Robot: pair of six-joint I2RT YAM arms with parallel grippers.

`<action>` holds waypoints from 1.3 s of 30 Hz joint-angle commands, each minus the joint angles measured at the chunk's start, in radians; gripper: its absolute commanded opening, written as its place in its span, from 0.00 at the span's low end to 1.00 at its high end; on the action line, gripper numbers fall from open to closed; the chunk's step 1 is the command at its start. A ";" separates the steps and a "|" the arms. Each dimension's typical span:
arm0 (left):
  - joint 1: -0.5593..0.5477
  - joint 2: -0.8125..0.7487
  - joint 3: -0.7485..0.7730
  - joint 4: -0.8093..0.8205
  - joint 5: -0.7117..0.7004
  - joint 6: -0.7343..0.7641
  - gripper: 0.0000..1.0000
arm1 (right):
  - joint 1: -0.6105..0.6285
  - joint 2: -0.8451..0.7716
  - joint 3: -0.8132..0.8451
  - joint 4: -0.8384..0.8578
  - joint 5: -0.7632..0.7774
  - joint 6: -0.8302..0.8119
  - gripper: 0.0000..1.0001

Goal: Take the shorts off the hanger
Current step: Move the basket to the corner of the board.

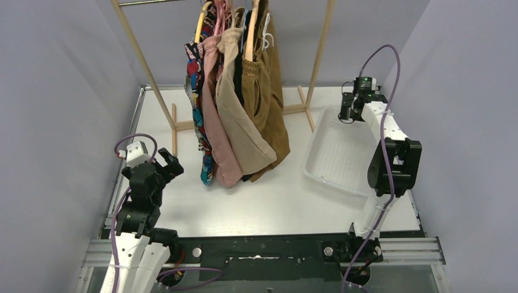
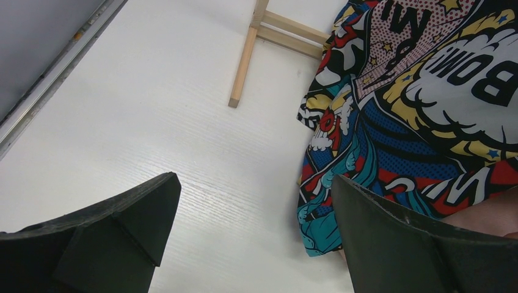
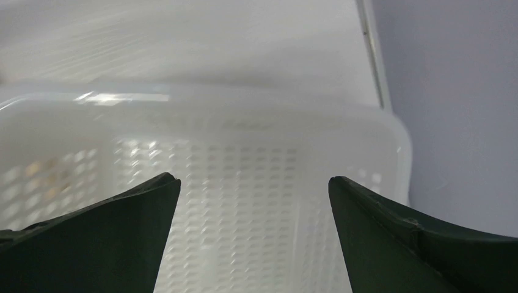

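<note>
Several shorts (image 1: 241, 110) hang on hangers (image 1: 250, 36) from a wooden rack: comic-print (image 1: 196, 91), pink (image 1: 217, 140), beige (image 1: 241, 131), black, mustard-brown (image 1: 269, 104). In the left wrist view the comic-print shorts (image 2: 421, 97) fill the upper right, their hem close to the table. My left gripper (image 1: 171, 163) is open, left of the hems, with nothing between its fingers (image 2: 379, 238). My right gripper (image 1: 347, 113) is open and empty above the white basket (image 1: 339, 155).
The wooden rack's legs (image 1: 311, 61) and feet (image 2: 244, 61) stand on the white table at the back. The perforated white basket (image 3: 256, 159) lies at the right, next to the grey wall. A metal rail runs along the table's left edge.
</note>
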 commanded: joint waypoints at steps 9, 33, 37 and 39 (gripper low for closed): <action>0.015 0.021 0.012 0.063 0.012 0.017 0.98 | 0.444 -0.474 -0.418 0.112 -0.105 0.347 1.00; 0.033 0.013 0.007 0.073 0.027 0.026 0.98 | 0.347 -0.563 -0.580 -0.134 0.401 0.229 0.99; 0.033 0.015 0.005 0.076 0.031 0.026 0.98 | 0.336 -0.589 -0.533 -0.146 0.327 0.229 0.98; 0.033 0.015 0.005 0.077 0.032 0.028 0.98 | 0.338 -0.632 -0.529 -0.124 0.238 0.225 0.98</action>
